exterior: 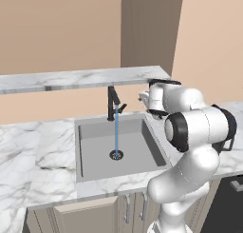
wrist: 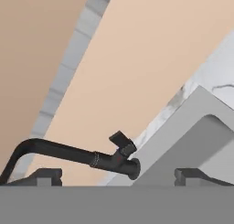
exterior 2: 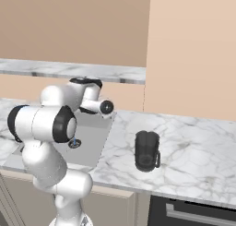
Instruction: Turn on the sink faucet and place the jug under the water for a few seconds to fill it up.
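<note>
Water (exterior: 116, 132), a thin light-blue stream, already runs straight down from the slim black upright faucet (exterior: 113, 102) onto the round dark drain (exterior: 116, 154) of the grey rectangular sink (exterior: 95, 153), so you can count the first part of the task as done. What is left is all about the jug: the dark grey translucent cylindrical jug with side loop handle (exterior 2: 147, 151) stands upright on the white marble counter (exterior 2: 193, 156), to the right of the basin and well apart from the stream, with nothing holding it. The two-finger gripper (wrist: 119, 176) is near the faucet, approx. at the height of its small side lever (wrist: 121, 141); in the hand view the two dark tips sit wide apart at the bottom edge, one on each side of the faucet base, so the fingers are spread and hold nothing. In the base views the wrist hides the fingers, so you cannot check this there. My judgement: you are maybe one third along. You need next to pull the arm away from the faucet, swing it right over the counter, take the jug (prob. by the body or handle), bring it under the stream and keep it there some sec. Mind the faucet lever when you retreat, a bump may close the water again.
</note>
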You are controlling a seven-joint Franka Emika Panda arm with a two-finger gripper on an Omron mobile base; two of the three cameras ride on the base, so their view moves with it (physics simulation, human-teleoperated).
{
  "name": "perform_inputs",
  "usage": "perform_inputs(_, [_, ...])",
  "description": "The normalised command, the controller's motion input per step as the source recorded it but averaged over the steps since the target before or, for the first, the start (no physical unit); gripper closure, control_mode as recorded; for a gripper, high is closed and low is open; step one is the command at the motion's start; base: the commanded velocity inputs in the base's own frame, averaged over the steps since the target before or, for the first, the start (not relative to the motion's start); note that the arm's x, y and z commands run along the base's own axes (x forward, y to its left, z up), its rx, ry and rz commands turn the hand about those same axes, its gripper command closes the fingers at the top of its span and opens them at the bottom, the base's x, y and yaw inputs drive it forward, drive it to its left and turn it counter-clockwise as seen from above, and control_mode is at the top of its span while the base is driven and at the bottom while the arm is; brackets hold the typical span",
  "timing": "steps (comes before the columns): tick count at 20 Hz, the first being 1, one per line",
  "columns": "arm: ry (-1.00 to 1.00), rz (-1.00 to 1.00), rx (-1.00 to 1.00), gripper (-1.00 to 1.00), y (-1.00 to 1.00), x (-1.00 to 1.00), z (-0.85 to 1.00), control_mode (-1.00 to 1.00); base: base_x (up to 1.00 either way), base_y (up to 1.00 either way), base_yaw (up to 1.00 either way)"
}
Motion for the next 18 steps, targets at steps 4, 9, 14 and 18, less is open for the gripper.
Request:
perform_inputs(4, [-0.04, 0.0, -0.05, -1.0, -0.55, -0.56, 0.89, -1.0, 0.0, 0.0, 0.0])
perform_inputs(9, [-0.06, 0.0, -0.13, -1.0, -0.58, -0.57, 0.8, -1.0, 0.0, 0.0, 0.0])
perform_inputs(14, [-0.08, 0.0, -0.2, -1.0, -0.54, -0.73, 0.6, -1.0, 0.0, 0.0, 0.0])
perform_inputs(18, [-0.11, 0.0, -0.26, -1.0, -0.49, -0.92, 0.17, -1.0, 0.0, 0.0, 0.0])
